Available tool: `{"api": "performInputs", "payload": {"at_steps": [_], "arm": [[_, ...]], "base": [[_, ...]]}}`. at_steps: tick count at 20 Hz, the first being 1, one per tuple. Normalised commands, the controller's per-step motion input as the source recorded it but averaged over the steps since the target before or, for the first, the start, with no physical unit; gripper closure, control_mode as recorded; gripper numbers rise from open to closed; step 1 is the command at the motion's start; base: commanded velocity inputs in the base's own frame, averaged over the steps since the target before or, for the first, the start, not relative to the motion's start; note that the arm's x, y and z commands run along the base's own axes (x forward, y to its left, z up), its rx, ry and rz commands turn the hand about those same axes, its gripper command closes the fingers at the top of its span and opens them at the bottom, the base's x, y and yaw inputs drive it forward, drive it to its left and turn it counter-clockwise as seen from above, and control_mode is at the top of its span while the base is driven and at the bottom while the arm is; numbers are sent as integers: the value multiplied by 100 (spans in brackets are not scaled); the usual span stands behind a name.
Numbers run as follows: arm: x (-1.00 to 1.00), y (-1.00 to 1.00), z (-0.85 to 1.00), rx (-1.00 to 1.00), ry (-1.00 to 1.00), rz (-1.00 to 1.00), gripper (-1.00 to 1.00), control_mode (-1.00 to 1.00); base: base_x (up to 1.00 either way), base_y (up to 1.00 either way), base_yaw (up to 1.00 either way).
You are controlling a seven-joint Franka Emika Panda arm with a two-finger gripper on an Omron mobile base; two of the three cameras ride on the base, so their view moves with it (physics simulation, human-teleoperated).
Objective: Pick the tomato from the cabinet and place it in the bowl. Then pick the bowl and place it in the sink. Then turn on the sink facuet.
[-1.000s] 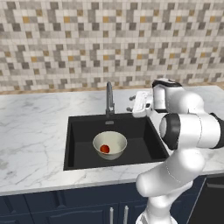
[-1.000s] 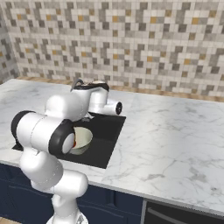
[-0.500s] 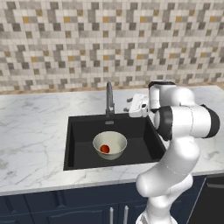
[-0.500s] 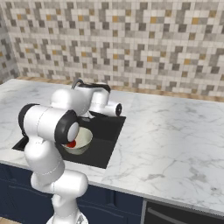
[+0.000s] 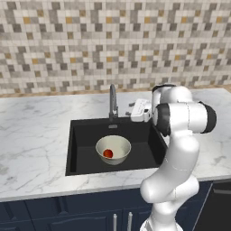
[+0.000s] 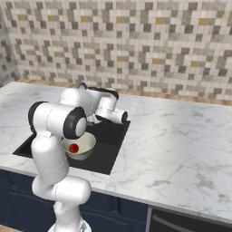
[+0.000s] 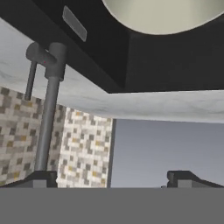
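Observation:
The pale bowl sits in the black sink with the red tomato inside it. The same bowl and tomato appear past my arm in the right base view. The grey sink facuet stands at the basin's back rim. My gripper hovers just right of it over the back right of the sink, open and holding nothing. In the rolled hand view the facuet lines up with one finger tip, and the bowl sits at the top. The cabinet is below the counter.
White grey-veined marble counter surrounds the basin, with a long stretch to the right. A mosaic tile wall rises close behind the faucet. Navy drawers with silver handles run below the counter.
My arm's upper links have swung round and the hand has edged slightly down toward the faucet. The bowl and tomato have stayed put. The jaws stay open.

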Motion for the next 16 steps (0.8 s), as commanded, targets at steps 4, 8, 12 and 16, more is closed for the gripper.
{"api": "performInputs", "payload": {"at_steps": [4,8,12,16], "arm": [[24,0,-20,3,0,0,-100,-100],[24,29,-4,1,0,0,-100,-100],[26,25,-4,0,1,0,-100,-100],[28,1,-11,2,2,0,-100,-100]], "base": [[0,0,0],[0,0,0],[0,0,0],[0,0,0]]}}
